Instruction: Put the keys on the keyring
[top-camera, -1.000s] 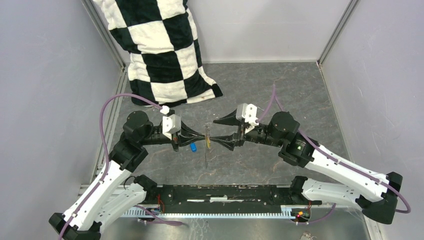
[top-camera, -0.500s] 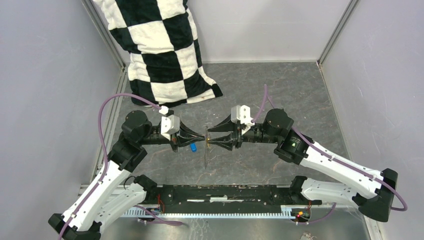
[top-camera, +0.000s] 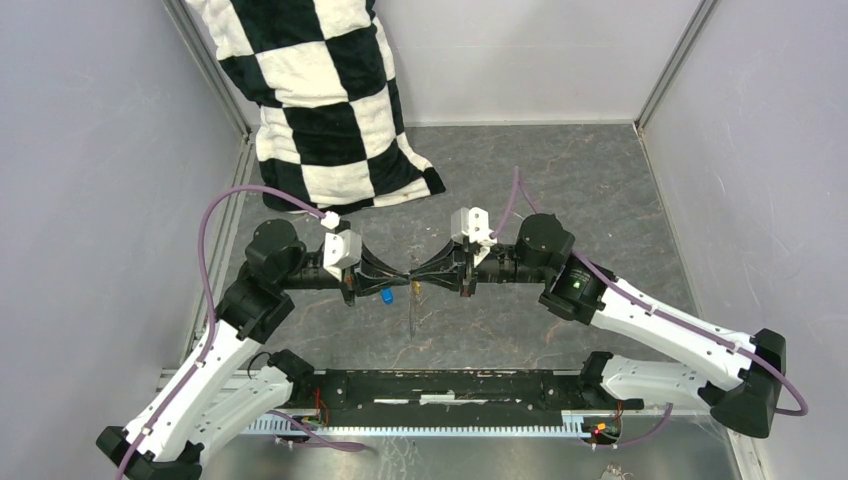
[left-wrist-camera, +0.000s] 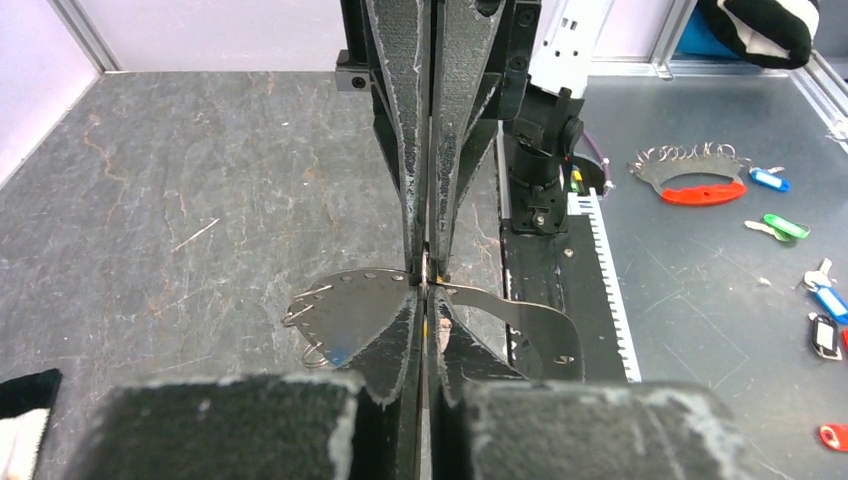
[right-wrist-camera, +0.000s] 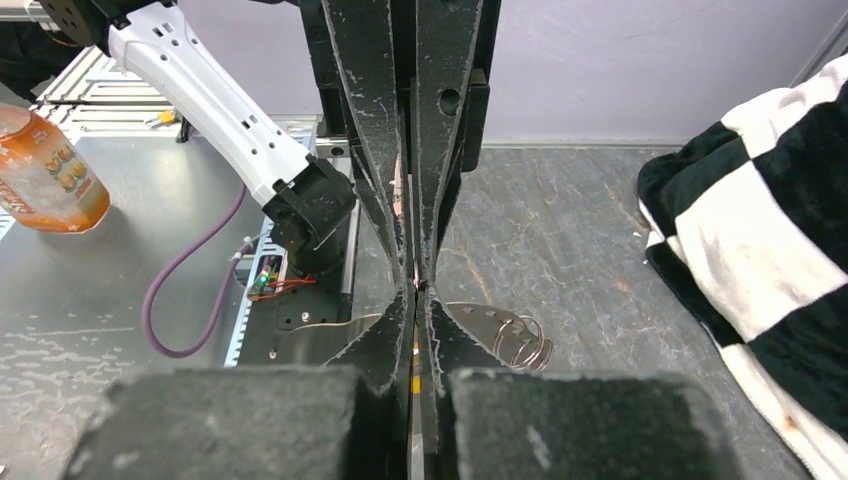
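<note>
Two shut grippers meet at the top of the keyring

One keyring (left-wrist-camera: 350, 300), a thin, flat, silvery fan-shaped piece with holes along its curved edge and a few small wire rings on one side, hangs on edge between the two arms. From above it shows only as a narrow line (top-camera: 412, 318) over the middle of the table. The yellow key (top-camera: 413, 291) sits right against it, just under the meeting point of the grippers; a fleck of yellow also shows low in the gap of the right wrist view (right-wrist-camera: 414, 383). The blue key (top-camera: 385, 295) lies just to the left of the keyring, beneath the left arm's fingers; whether it hangs from a ring or rests on the table cannot be told.

The left gripper (top-camera: 405, 277) has its jaws pressed together on the keyring's top edge (left-wrist-camera: 427, 287). The right gripper (top-camera: 421, 277) comes in from the opposite side, tip to tip with the left, its jaws also fully closed at that same spot (right-wrist-camera: 415, 290). They both pinch the keyring.

Beneath them is the grey, stone-patterned table (top-camera: 560, 180). A black-and-white checked cloth (top-camera: 320, 100) slumps at the far left corner, well apart from the grippers. Beyond the table's near edge, the left wrist view shows a second ring holder with a red base (left-wrist-camera: 690, 182) and loose coloured key tags (left-wrist-camera: 785, 226); the right wrist view shows an orange bottle (right-wrist-camera: 40, 170).
</note>
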